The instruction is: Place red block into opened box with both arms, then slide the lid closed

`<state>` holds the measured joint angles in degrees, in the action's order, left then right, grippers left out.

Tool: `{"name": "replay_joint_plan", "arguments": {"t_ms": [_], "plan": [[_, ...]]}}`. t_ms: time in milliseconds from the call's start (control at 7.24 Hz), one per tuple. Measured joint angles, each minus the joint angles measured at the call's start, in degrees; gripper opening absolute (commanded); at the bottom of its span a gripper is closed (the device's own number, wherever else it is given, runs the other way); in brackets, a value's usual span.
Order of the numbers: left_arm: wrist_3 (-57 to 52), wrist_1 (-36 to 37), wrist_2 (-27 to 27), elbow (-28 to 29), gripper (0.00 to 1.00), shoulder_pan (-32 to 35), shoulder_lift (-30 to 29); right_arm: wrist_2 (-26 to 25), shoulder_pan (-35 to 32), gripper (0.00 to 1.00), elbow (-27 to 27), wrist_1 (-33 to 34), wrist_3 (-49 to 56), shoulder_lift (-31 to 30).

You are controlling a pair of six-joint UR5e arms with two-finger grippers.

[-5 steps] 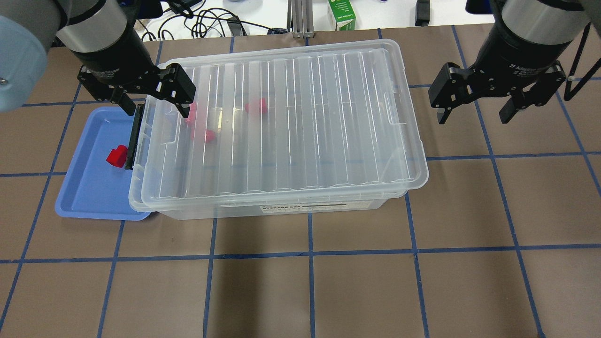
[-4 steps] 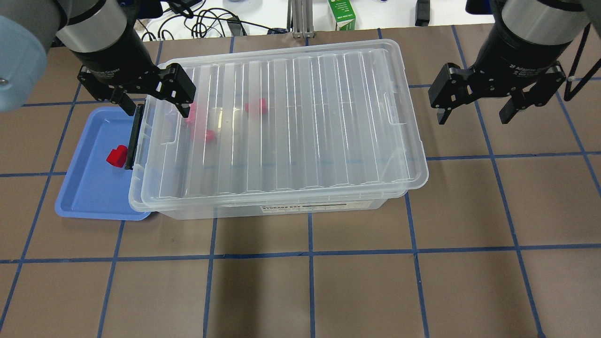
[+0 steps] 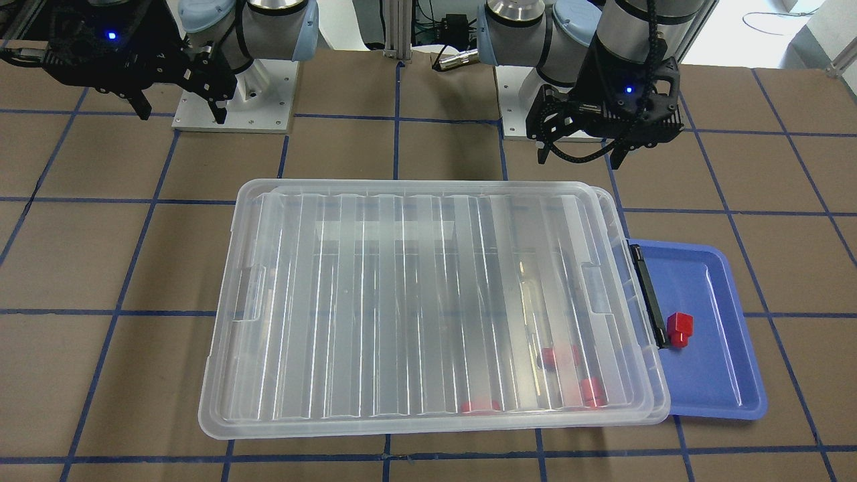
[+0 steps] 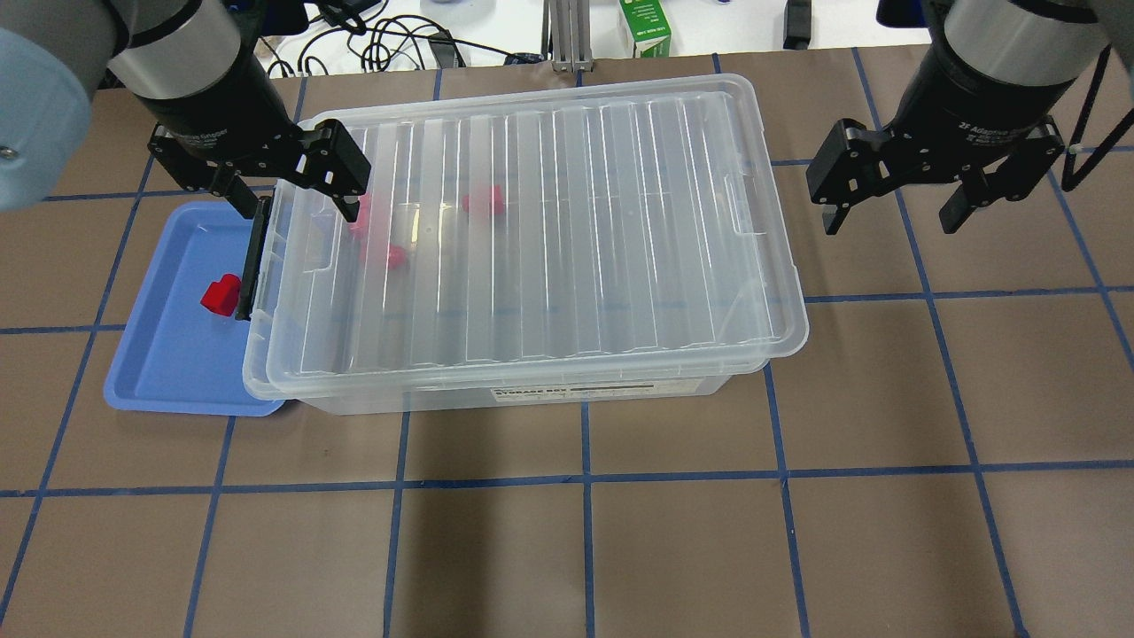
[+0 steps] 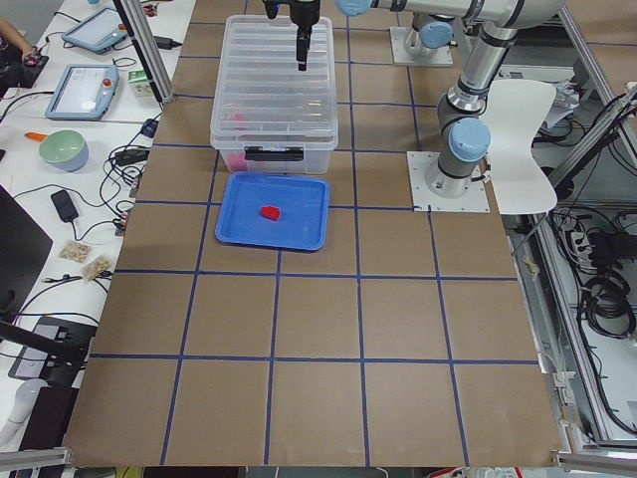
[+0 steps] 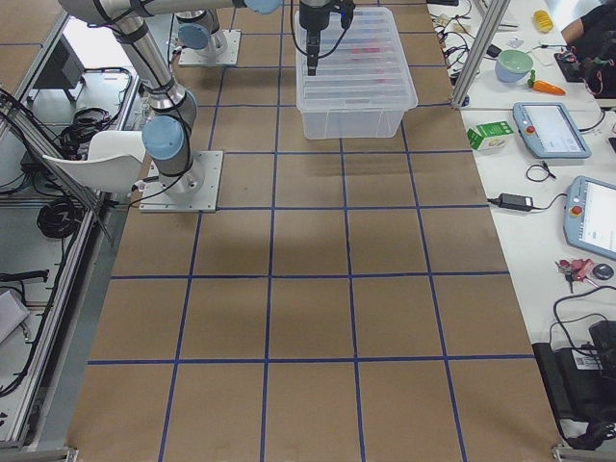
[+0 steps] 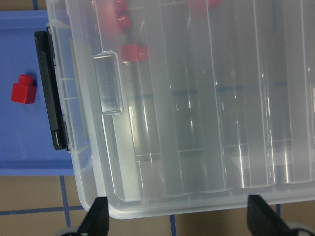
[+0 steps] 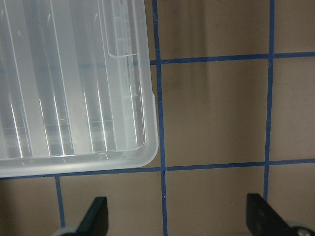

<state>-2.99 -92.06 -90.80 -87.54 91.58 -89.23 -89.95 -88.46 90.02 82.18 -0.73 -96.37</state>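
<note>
The transparent lid (image 4: 576,221) lies over the box (image 4: 532,395) and covers nearly all of it. The box's black bar (image 4: 253,257) shows at the left short end. Through the lid I see three red blocks, among them one (image 4: 484,202) near the far side. Another red block (image 4: 221,295) lies in the blue tray (image 4: 168,354) beside the bar. My left gripper (image 4: 292,202) hovers open and empty above the box's left end. My right gripper (image 4: 890,220) hangs open and empty over the table, to the right of the box.
The blue tray is partly tucked under the box's left end. A green carton (image 4: 645,31) and cables (image 4: 390,40) lie beyond the table's far edge. Brown mat with blue grid lines spreads in front of the box.
</note>
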Motion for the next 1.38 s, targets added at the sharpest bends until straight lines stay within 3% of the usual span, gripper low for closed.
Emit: {"name": "replay_joint_plan", "arguments": {"t_ms": [414,1382], "plan": [[-0.06,0.03,0.01,0.00,1.00,-0.05,0.03,0.14,-0.03,1.00,0.53,1.25,0.87,2.93],[-0.05,0.10,0.05,0.00,1.00,-0.09,-0.19,-0.10,-0.14,1.00,1.17,16.91,0.84,16.55]]}}
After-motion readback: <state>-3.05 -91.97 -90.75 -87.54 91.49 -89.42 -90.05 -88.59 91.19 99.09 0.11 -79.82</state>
